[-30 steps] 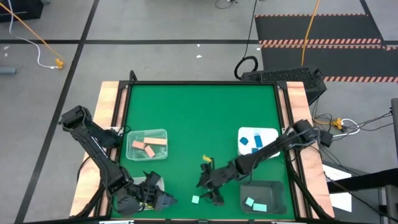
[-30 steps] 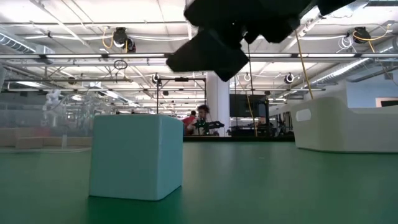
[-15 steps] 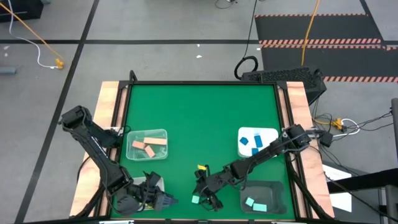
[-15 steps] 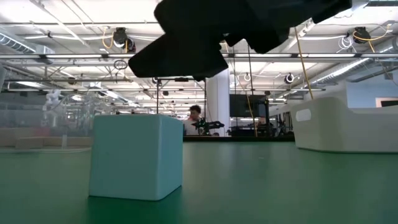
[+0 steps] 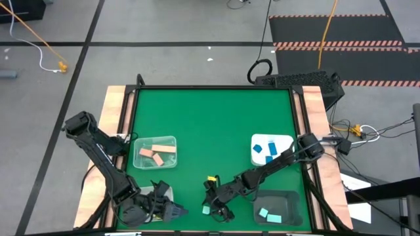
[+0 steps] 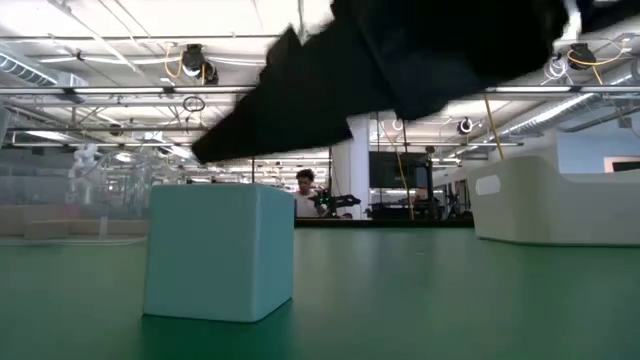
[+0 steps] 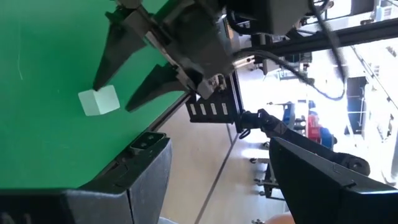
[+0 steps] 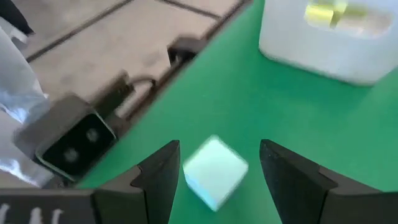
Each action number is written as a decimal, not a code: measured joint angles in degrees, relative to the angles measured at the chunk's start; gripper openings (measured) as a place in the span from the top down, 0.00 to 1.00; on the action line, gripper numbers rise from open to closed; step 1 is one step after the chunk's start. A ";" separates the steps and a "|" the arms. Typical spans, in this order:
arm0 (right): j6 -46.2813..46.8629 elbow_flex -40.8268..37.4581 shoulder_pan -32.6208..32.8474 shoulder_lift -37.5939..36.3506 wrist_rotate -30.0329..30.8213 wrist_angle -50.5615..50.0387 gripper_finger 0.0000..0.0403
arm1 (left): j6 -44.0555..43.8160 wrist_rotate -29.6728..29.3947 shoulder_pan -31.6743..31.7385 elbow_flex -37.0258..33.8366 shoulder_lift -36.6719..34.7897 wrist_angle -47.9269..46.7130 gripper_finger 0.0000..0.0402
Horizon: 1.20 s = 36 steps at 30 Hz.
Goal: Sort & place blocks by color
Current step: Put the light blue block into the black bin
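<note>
Green felt covers the table (image 5: 210,124), listed first from the high view: our right gripper (image 5: 211,210) sits at the near edge over a light teal cube (image 5: 206,210), while our left gripper (image 5: 172,211) waits nearby at the near-left corner, its finger state not legible to us. Same view: a clear tray (image 5: 172,140) with salmon blocks, a white tray (image 5: 283,140) with blue ones, a dark tray (image 5: 294,196) with two teal ones. Low view: the cube (image 6: 220,250) stands flat on the felt, dark arm bulk above it, not touching; a white tray wall (image 6: 560,200) stands to one side. Left wrist view: the right gripper's two fingers (image 7: 115,53) stand spread, straddling the cube (image 7: 99,101). Right wrist view: the cube (image 8: 214,172) lies between open, empty fingers (image 8: 155,180); this view shows yellow-green blocks in a white container (image 8: 333,37). We judge the cube light, rigid and smooth-faced; two opposite flat faces offer the hold, though it sits somewhat turned to the fingers.
</note>
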 joint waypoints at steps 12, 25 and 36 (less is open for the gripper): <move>1.85 0.03 -0.85 4.12 -0.22 3.10 0.47 | -0.11 0.02 0.00 0.00 -0.02 -0.04 0.33; 10.46 -0.02 -0.90 4.67 -0.13 4.29 0.47 | -0.20 0.03 0.01 0.00 -0.02 -0.11 0.33; 18.45 -1.24 -0.01 4.61 -0.04 3.73 0.47 | -0.37 0.04 0.00 0.00 -0.02 -0.13 0.33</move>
